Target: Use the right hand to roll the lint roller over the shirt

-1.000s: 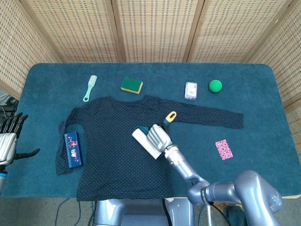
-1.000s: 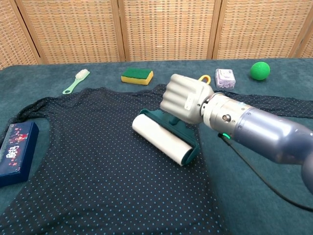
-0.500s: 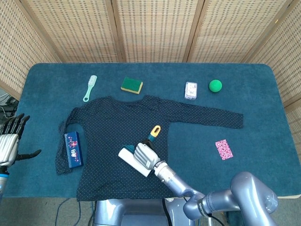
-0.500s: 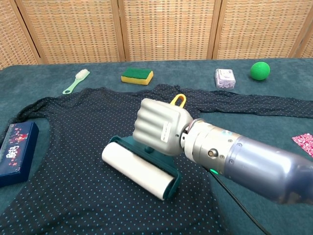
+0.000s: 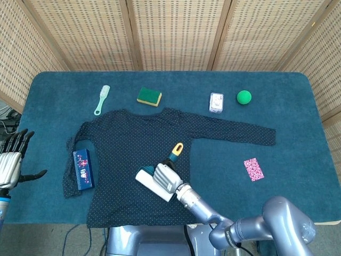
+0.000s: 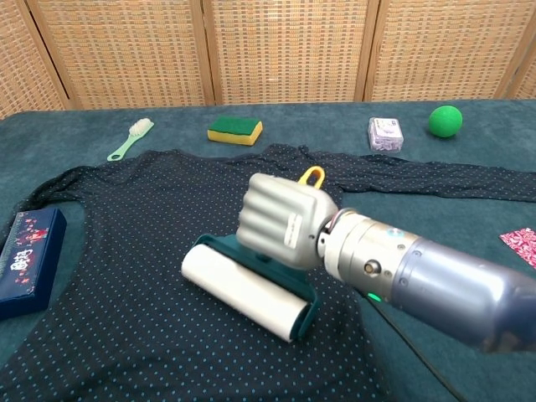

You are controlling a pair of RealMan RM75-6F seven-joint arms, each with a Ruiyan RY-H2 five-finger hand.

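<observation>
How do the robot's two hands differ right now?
The right hand grips the lint roller with its fingers curled around the handle; the left hand holds nothing, fingers apart. The right hand is over the shirt, while the left hand is over the table's left edge. The right hand is pale grey; the left has black fingers.

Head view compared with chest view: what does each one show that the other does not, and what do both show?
Only the head view shows the left hand, open over the table's left edge, and the shirt's whole outline. Only the chest view shows closely the right hand gripping the lint roller, whose white roll lies on the fabric. Both show the shirt, sponge, brush, green ball, blue box and pink card.
</observation>
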